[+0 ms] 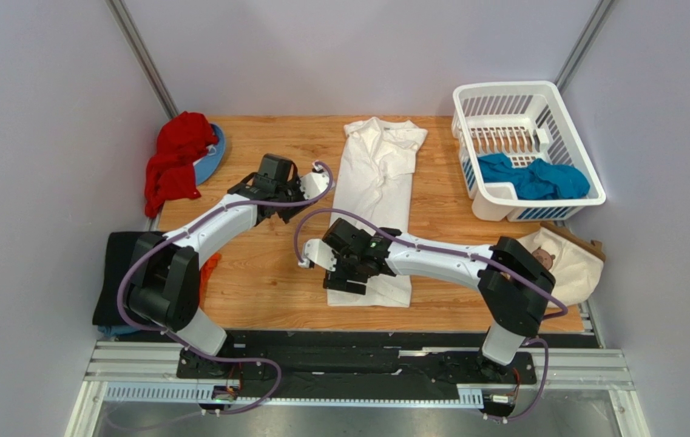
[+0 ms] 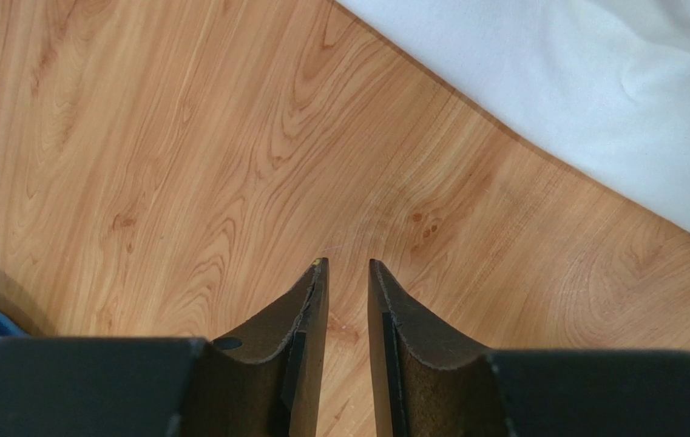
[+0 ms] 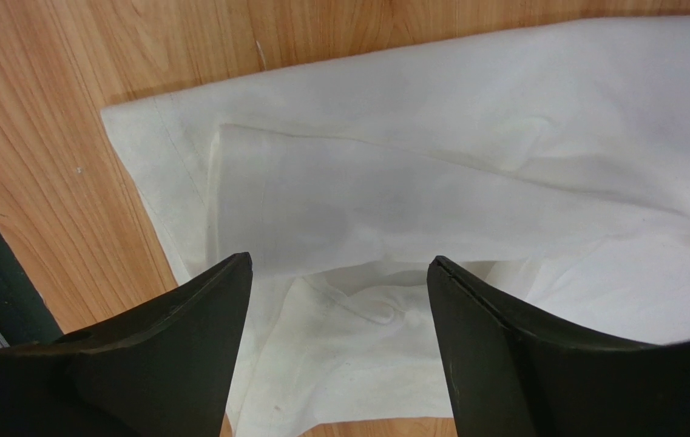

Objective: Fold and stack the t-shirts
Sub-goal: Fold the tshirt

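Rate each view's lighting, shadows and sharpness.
Top external: even soft light, sharp, faint shadows on the table. Left wrist: wood grain crisp, left fingers dark, slightly soft. Right wrist: white shirt bright yet creases readable, grey shadow across it, right fingers underexposed.

Wooden tabletop [image 1: 257, 278], pale grey walls [image 1: 38, 109]

Lab robot cell: grey panel walls [image 1: 348, 55], aluminium mounting rail [image 1: 594, 369].

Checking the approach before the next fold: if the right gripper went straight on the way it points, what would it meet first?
Most likely the white t-shirt: the right gripper hangs open over its near corner, cloth filling the gap ahead. How near, I cannot tell.
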Robot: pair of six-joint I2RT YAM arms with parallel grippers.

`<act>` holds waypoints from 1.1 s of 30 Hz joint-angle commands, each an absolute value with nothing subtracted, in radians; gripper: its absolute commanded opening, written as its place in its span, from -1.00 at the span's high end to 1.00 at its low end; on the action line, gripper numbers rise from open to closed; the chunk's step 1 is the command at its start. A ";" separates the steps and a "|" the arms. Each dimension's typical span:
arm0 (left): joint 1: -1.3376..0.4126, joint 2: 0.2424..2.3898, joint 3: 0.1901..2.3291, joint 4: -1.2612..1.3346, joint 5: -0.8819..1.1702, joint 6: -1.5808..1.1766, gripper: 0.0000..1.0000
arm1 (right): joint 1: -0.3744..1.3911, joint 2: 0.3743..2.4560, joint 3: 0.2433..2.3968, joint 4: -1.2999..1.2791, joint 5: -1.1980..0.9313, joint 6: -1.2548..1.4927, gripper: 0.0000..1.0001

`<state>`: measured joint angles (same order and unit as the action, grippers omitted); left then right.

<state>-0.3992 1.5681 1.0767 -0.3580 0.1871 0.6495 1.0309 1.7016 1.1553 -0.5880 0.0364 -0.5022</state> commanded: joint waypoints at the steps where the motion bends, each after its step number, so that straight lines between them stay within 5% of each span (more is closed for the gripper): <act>1: -0.388 1.574 1.120 -0.353 0.219 0.653 0.38 | 1.066 1.742 1.226 -0.577 0.014 -0.508 -0.50; 23: -0.371 1.589 1.108 -0.356 0.224 0.672 0.42 | 1.112 1.847 1.270 -0.549 -0.017 -0.522 -0.24; 33: -0.367 1.591 1.094 -0.359 0.221 0.684 0.44 | 1.111 1.856 1.270 -0.552 -0.008 -0.529 0.62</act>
